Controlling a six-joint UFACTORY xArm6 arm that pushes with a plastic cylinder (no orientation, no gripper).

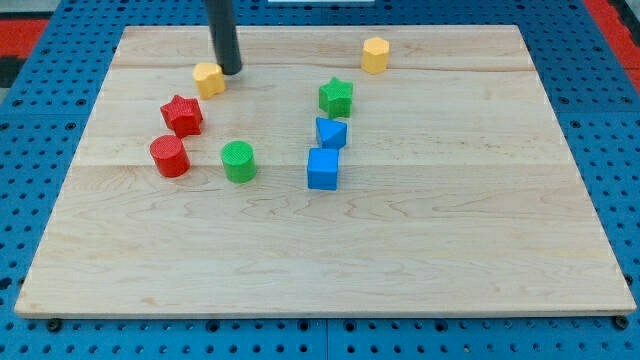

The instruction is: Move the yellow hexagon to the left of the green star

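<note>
The yellow hexagon (375, 55) stands near the view's top, right of centre. The green star (336, 97) lies below and to the left of it, a short gap apart. My tip (231, 72) is far to the left of both, touching or nearly touching the right side of a second yellow block (209, 79) whose shape I cannot make out. The rod rises from the tip out of the view's top.
A red star (182, 114) and a red cylinder (169, 156) lie at the left. A green cylinder (238, 161) sits right of them. Two blue blocks (331, 132) (323, 169), the lower a cube, stand below the green star. The wooden board (450, 250) ends on blue pegboard.
</note>
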